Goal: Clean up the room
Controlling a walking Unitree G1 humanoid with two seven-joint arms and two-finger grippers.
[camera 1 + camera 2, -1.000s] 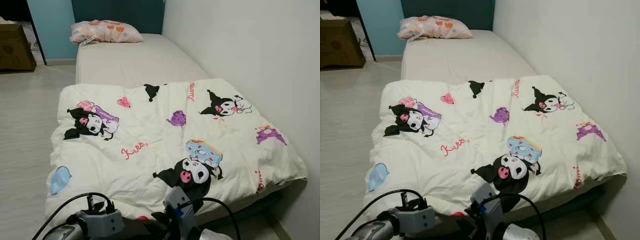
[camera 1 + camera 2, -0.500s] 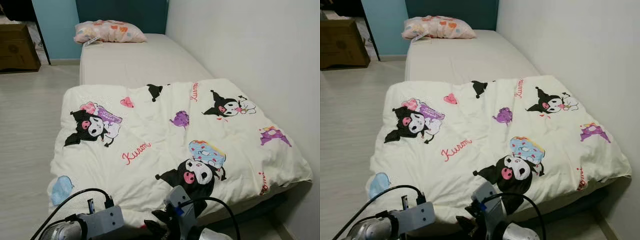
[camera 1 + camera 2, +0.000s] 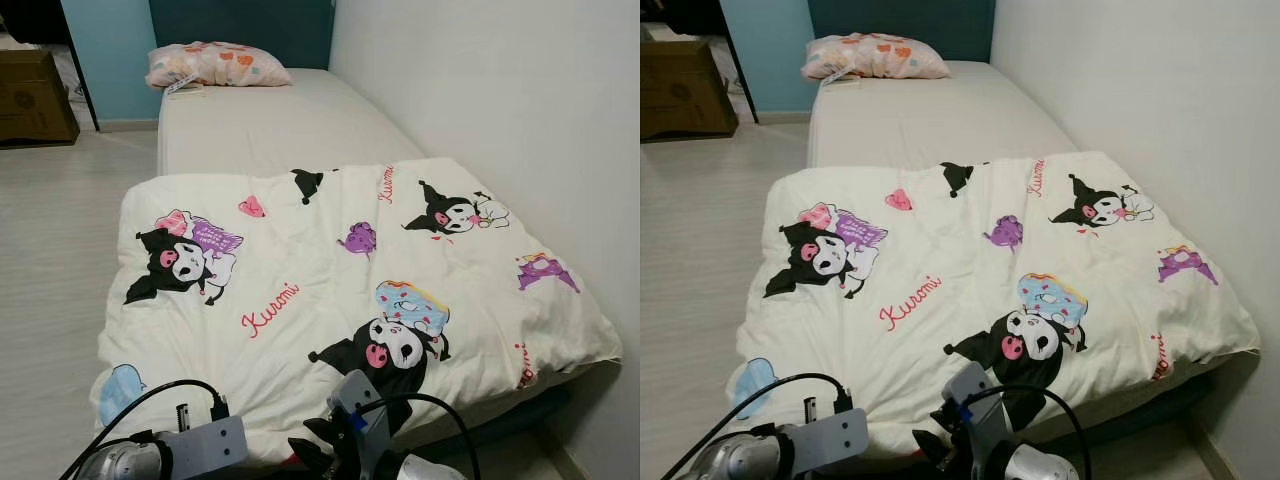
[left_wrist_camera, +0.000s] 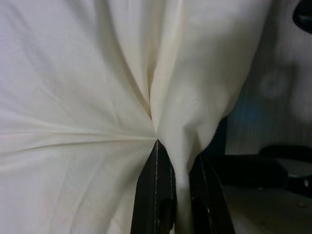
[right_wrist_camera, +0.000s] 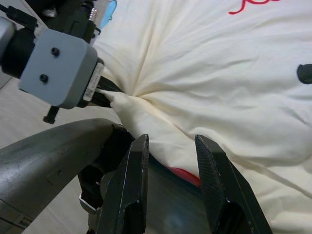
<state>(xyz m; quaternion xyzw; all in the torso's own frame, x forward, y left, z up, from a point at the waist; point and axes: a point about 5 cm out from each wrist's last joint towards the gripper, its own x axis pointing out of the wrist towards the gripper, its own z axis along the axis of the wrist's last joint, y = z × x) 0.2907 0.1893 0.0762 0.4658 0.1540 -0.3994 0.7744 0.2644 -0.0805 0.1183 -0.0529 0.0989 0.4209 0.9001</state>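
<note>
A cream blanket (image 3: 330, 290) printed with cartoon figures covers the near half of the bed (image 3: 270, 125). A patterned pillow (image 3: 215, 63) lies at the bed's far end. My left gripper (image 4: 178, 161) is shut on a fold of the blanket's near edge, and the cloth bunches in creases around its fingertips. In the right wrist view the same pinch shows at the left gripper (image 5: 108, 95). My right gripper (image 5: 170, 141) stands open just beside it, below the blanket's edge, with nothing between its fingers. Both wrists show at the bottom of the eye views.
A white wall (image 3: 500, 100) runs along the bed's right side. Pale floor (image 3: 50, 250) lies open to the left of the bed. A brown cardboard box (image 3: 35, 95) stands at the far left. A dark headboard (image 3: 240, 25) backs the pillow.
My left gripper has sunk lower and drawn the blanket's near left edge towards me; the blue print at that corner has slid down. The right gripper has held still.
</note>
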